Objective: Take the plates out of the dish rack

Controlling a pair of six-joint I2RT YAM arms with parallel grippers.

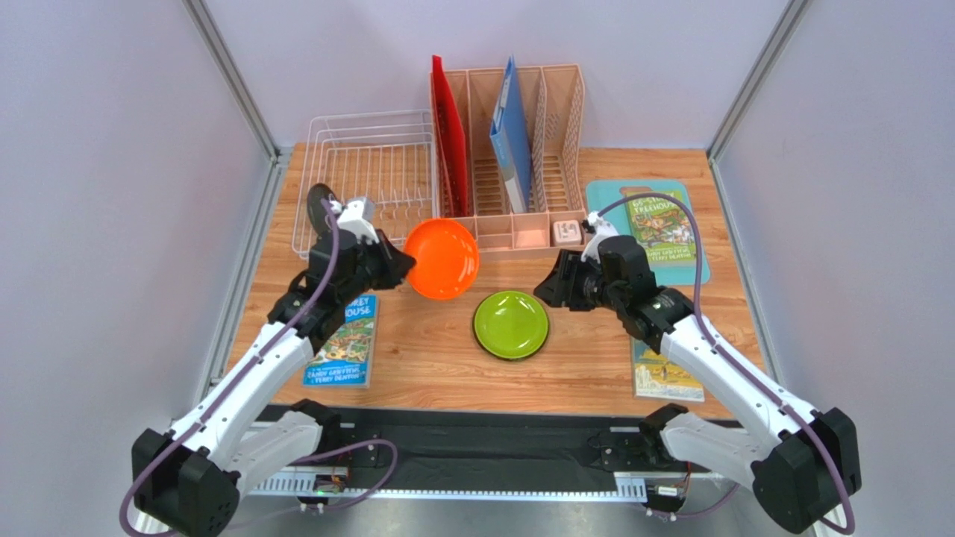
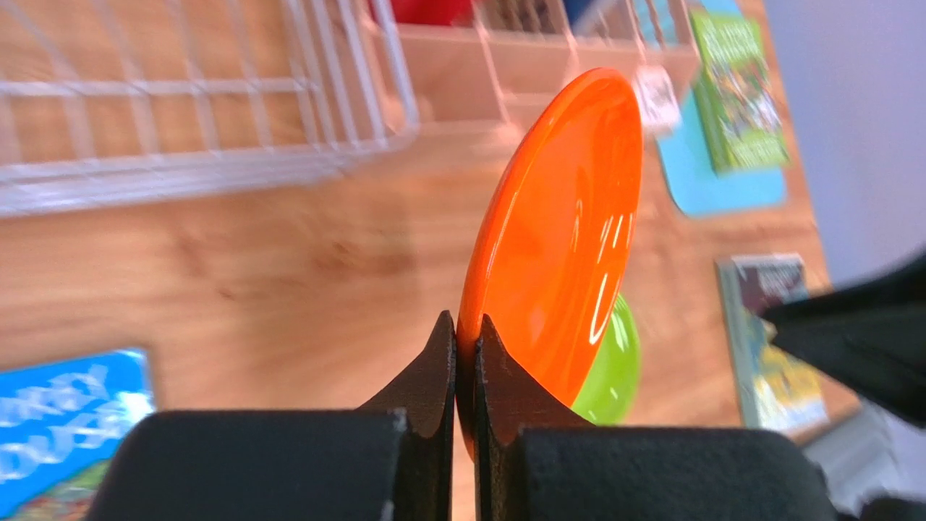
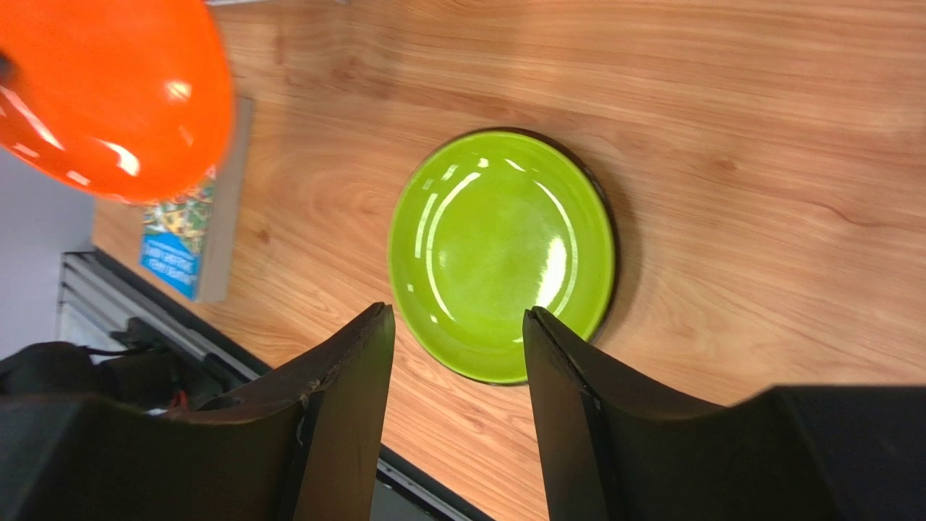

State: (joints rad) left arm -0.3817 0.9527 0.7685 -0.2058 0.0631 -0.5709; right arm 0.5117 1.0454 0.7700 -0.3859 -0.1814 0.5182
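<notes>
Just in front of the white wire dish rack (image 1: 370, 116), the glossy orange round plate (image 1: 443, 258) hangs in the air, tilted only partly. The left gripper (image 1: 398, 266) has its two black fingers (image 2: 435, 375) pinched tight on the plate's left rim. A little to the right, the lime green round plate (image 1: 511, 324) lies flat on the wooden table (image 1: 448, 375), well apart from the rack. The right gripper (image 1: 549, 289) hovers above that plate's right edge, its fingers (image 3: 348, 402) spread wide with nothing between them. A dark round plate (image 1: 320, 201) stands on edge at the rack's front left corner, partly hidden by the left arm; I cannot tell whether it sits inside the wires. The peach plastic organizer (image 1: 538, 123) stands just beside the rack, and a blue picture book (image 1: 348, 336) lies under the left arm.
</notes>
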